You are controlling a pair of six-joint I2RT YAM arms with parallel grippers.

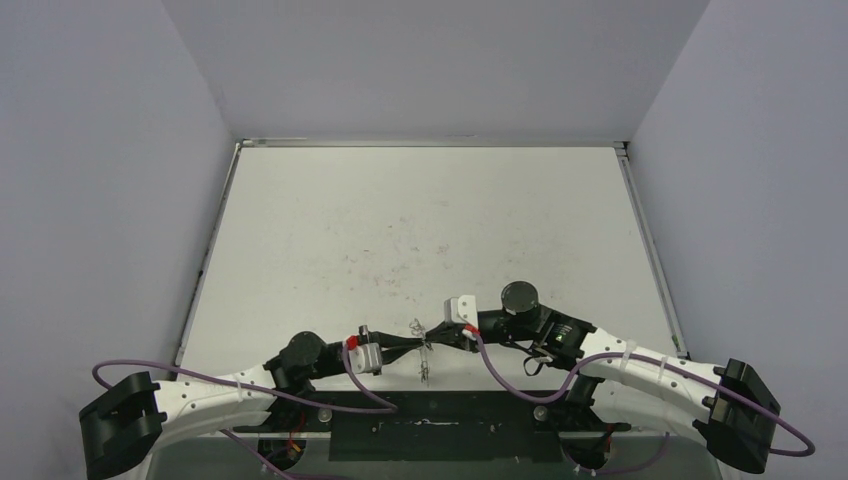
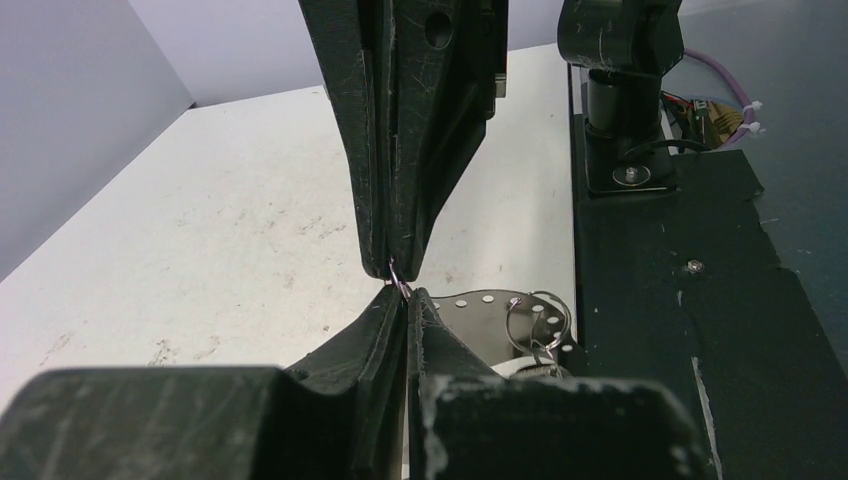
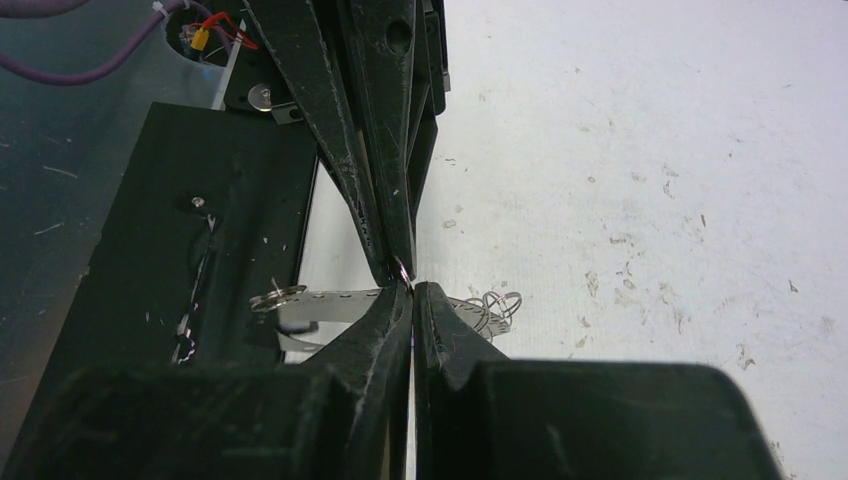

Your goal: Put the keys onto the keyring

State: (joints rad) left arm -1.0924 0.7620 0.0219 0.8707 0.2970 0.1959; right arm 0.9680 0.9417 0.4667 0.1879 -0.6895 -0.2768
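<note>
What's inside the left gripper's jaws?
A small arc of thin silver wire pokes out at the left gripper tips, pinched by the right gripper too. How far it runs between the pads is hidden.

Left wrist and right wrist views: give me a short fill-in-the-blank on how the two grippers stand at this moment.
1. The left gripper and the right gripper meet tip to ____.
2. Both grippers have their jaws ____.
3. The small wire loop sits pinched ____ the two tips.
4. The table is ____ in colour.

Missing words: tip; shut; between; white.
</note>
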